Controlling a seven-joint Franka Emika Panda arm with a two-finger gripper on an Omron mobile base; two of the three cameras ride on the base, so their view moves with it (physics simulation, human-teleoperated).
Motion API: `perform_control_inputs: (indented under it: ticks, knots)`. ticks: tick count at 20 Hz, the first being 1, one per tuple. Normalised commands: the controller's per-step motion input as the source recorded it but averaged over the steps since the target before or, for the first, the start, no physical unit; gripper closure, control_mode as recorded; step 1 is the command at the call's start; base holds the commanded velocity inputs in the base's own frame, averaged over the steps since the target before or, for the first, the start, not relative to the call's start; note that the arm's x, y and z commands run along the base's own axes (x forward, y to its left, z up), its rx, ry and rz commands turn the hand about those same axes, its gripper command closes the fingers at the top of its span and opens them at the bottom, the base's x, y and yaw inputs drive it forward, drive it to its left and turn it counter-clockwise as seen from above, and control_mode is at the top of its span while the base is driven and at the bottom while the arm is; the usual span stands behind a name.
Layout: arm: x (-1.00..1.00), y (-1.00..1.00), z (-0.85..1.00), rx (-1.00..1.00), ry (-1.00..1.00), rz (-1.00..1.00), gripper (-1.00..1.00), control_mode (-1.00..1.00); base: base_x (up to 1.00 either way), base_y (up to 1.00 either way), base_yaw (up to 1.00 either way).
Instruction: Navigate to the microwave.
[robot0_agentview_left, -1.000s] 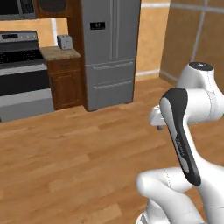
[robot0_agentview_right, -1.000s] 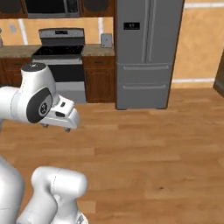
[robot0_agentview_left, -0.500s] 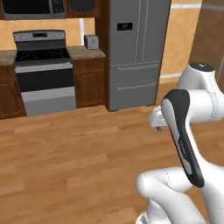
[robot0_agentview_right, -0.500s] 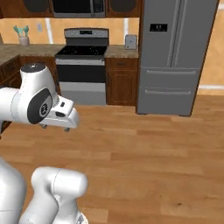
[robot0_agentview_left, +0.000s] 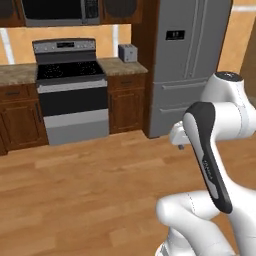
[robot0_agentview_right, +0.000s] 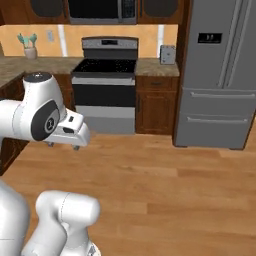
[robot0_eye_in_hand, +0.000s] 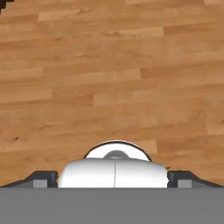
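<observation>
**Closing on the stove wall, microwave up ahead**

The microwave (robot0_agentview_left: 59, 11) hangs well above and far ahead of the end effector (robot0_agentview_right: 64, 144), mounted between dark cabinets directly over the stove (robot0_agentview_left: 71, 95); in the right base view the microwave (robot0_agentview_right: 102, 10) sits at the top edge, ahead and slightly to the right of the end effector. To finish the approach well, I judge the base should drive forward across the wooden floor (robot0_eye_in_hand: 109, 78) and square itself to the stove front, stopping short of the oven door so the arm has room to reach upward. It should also hold off from the refrigerator (robot0_agentview_left: 192, 60), which stands ahead on the right.

The arm is folded tight above the base, elbow raised, wrist turned so the end effector points down at the floor. Its fingers are wide open. Nothing appears to be carried.
</observation>
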Motion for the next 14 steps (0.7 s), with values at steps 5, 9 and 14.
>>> perform_control_inputs:
  ticks: [5, 9, 14]
  knots:
    - [0.0, 0.0, 0.0, 0.0, 0.0, 0.0, -1.0, 1.0, 1.0, 0.79, 0.0]
    - [0.0, 0.0, 0.0, 0.0, 0.0, 0.0, -1.0, 1.0, 1.0, 0.53, 0.0]
    - [0.0, 0.0, 0.0, 0.0, 0.0, 0.0, -1.0, 1.0, 1.0, 0.33, -0.03]
